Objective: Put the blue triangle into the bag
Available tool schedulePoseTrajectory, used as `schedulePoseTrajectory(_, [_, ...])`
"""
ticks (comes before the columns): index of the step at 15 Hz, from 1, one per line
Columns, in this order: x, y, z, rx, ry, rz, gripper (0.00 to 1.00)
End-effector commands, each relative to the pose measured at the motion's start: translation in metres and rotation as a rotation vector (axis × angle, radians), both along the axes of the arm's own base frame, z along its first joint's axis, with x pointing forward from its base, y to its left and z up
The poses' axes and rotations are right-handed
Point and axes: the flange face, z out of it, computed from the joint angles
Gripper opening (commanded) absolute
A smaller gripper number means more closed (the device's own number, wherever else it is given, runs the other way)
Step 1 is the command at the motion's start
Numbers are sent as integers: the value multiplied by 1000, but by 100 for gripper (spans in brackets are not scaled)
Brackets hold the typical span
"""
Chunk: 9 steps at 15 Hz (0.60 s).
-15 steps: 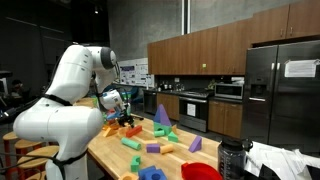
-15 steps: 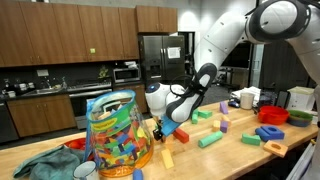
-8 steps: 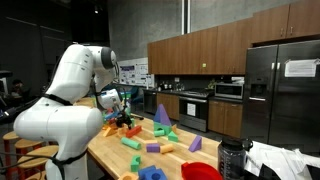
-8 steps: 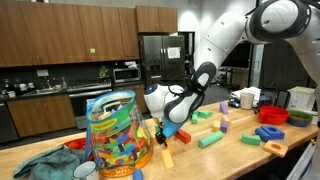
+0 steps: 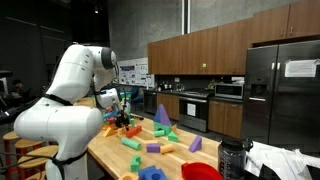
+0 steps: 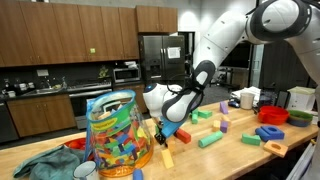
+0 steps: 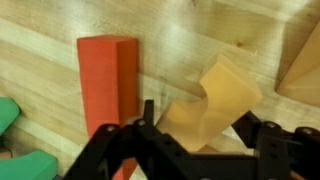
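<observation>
- Gripper [image 7: 197,122] is down low over the wooden counter [image 7: 60,20], and in the wrist view your jaws stand partly apart with a tan block [image 7: 215,100] between them.
- You cannot tell from these views whether the fingers [image 7: 148,118] actually press on that tan block or only straddle it.
- An orange block [image 7: 105,85] lies flat just beside the tan one, outside the jaws, with a green piece [image 7: 8,112] past it at the frame's edge.
- Your blue triangle [image 6: 180,135] cannot be picked out for certain on the counter, and it is not between the jaws.
- The bag [image 6: 115,130] stands upright near one end of the counter, packed with coloured blocks, close to the gripper but not touching it.
- A teal cloth [image 6: 45,162] lies at that end's corner.
- In an exterior view the gripper [image 5: 122,118] works near the counter's far end, among loose blocks.
</observation>
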Motion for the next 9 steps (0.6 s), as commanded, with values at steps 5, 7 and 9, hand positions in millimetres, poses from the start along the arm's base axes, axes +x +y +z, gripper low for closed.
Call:
schedulePoseTrajectory(5, [-5, 5, -2, 10, 26, 17, 15])
schedulePoseTrajectory(7, [-3, 4, 2, 6, -17, 8, 2])
schedulePoseTrajectory(9, [1, 0, 12, 8, -66, -2, 6])
